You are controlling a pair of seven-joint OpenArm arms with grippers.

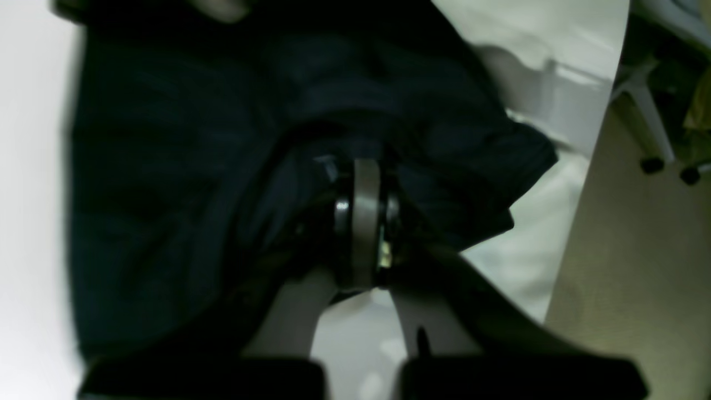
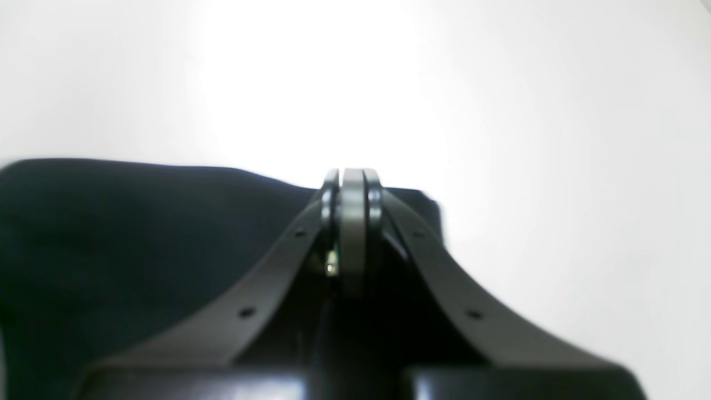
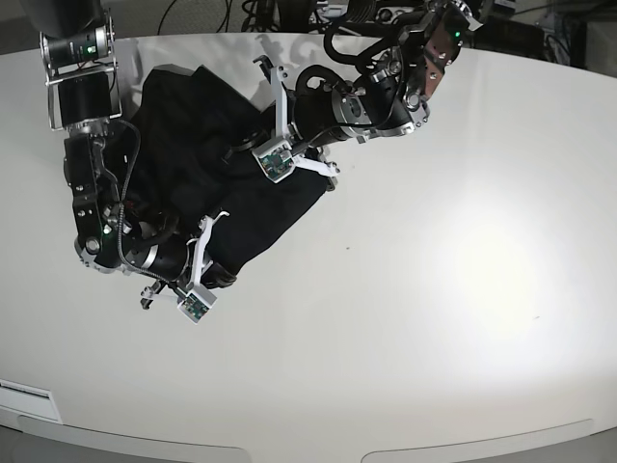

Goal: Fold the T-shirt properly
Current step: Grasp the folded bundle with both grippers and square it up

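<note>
The black T-shirt [image 3: 183,145] hangs crumpled from both my grippers over the far left part of the white table [image 3: 434,289]. My left gripper [image 3: 273,77] reaches in from the upper right. In the left wrist view it [image 1: 365,172] is shut, with folds of the T-shirt [image 1: 166,194] bunched around its tips; that view is blurred. My right gripper [image 3: 217,222] is at the shirt's near edge. In the right wrist view it [image 2: 353,180] is shut at the edge of the T-shirt [image 2: 111,239], which spreads below and to the left. The pale label mark is not visible.
Both arms lie over the shirt. The table's curved front edge [image 3: 289,446] runs along the bottom of the base view. Cables [image 3: 289,14] crowd the far edge. A chair base [image 1: 655,139] stands on the floor [image 1: 639,289] beyond the table's side.
</note>
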